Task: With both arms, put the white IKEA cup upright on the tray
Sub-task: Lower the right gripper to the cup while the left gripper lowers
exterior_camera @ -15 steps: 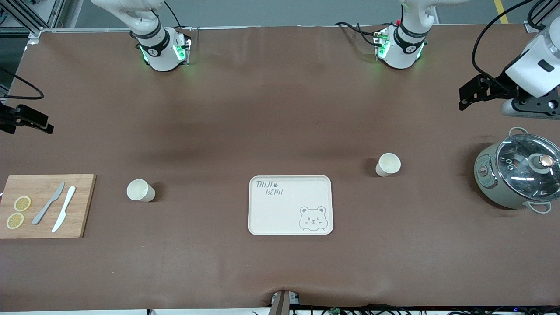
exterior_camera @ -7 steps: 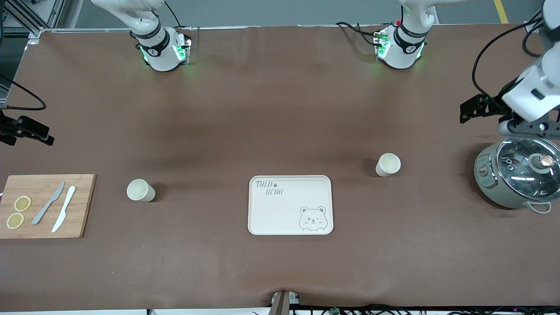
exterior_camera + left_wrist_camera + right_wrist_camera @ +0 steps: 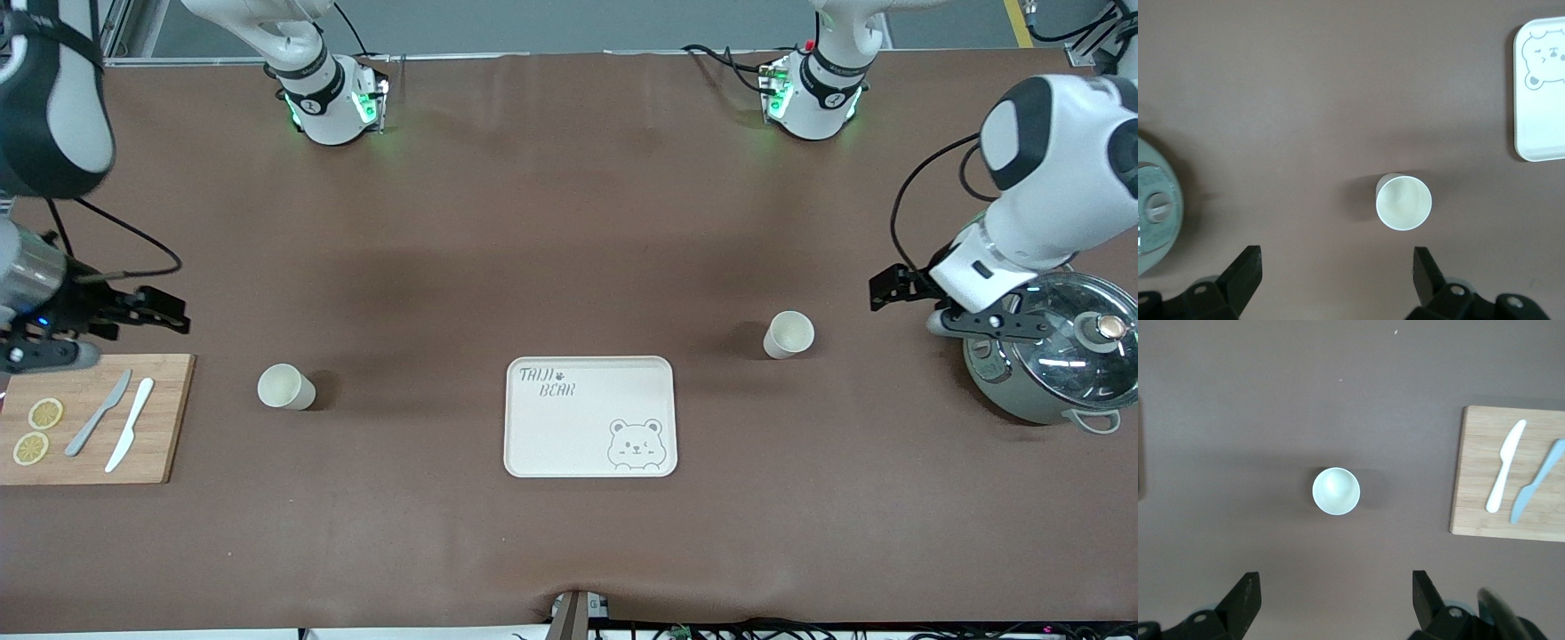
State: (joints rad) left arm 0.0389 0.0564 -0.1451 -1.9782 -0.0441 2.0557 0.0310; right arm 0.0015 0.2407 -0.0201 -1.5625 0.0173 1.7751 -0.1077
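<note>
The approach step is in hand: the left gripper (image 3: 889, 292) and right gripper (image 3: 169, 313), both spread wide and empty, must next descend onto the two upright white plastic cups (image 3: 788, 335) (image 3: 284, 388) standing on the table to either end of the bare cream-white rectangular tray (image 3: 590, 417).

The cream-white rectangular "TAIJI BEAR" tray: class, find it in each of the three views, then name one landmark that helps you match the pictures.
Front view: the cream-white rectangular tray lies mid-table, between the two white cups.
Left wrist view: one end of it, with the bear face, shows at the picture's edge.
Right wrist view: not clearly in it.
Shared landmark: the white cup toward the left arm's end shows in the front and left wrist views.
</note>
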